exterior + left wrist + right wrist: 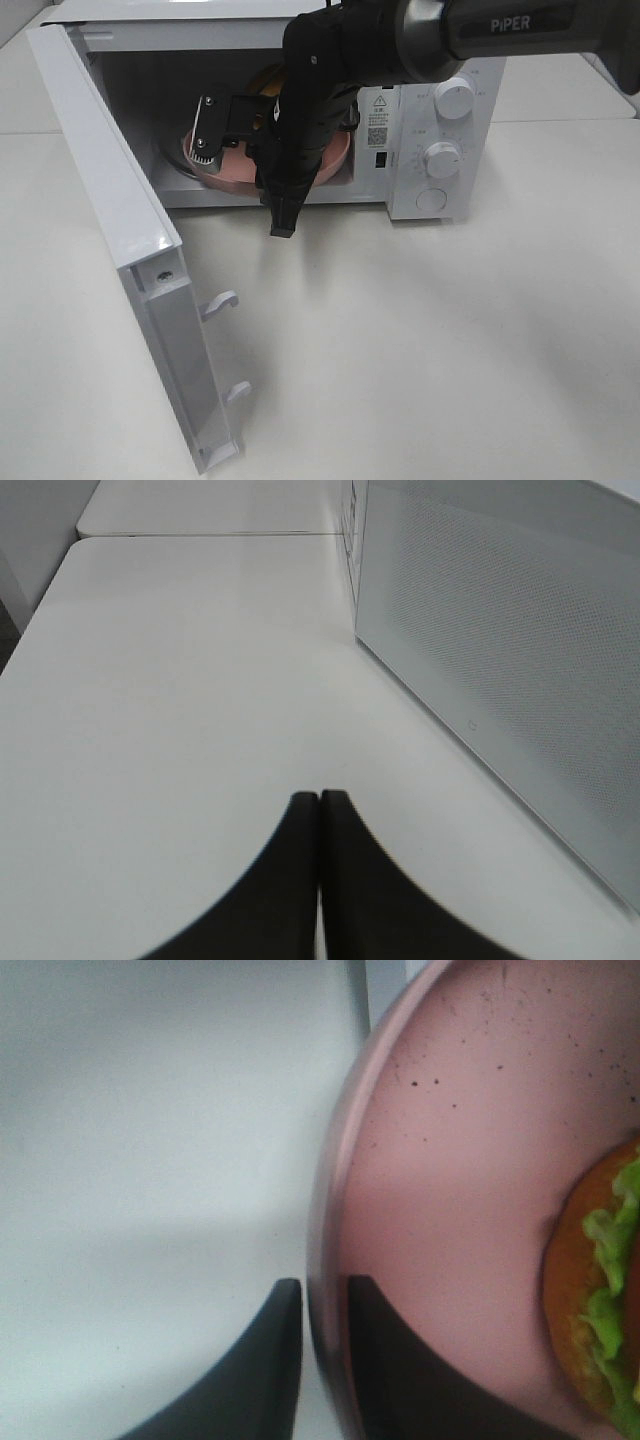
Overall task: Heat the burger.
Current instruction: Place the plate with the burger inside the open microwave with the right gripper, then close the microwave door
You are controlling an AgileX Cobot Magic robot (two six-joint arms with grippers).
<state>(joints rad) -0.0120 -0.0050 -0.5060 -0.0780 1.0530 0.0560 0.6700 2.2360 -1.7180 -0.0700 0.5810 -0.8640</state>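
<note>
The burger (598, 1290), with a golden-brown bun and green lettuce, lies on a round pink plate (450, 1210). In the high view the plate (335, 160) sits inside the open microwave (440, 130), and only a brown sliver of the burger (263, 80) shows behind my right arm. My right gripper (325, 1295) straddles the plate's near rim, its fingers (275, 1360) slightly apart on either side. The same gripper (281, 212) hangs at the microwave's mouth. My left gripper (319, 798) is shut and empty over bare table.
The microwave door (110, 200) swings wide to the left, with two latch hooks (222, 300) on its edge. Control knobs (455, 98) are on the right panel. In the left wrist view, the microwave's grey open door (500, 650) stands beside the left gripper.
</note>
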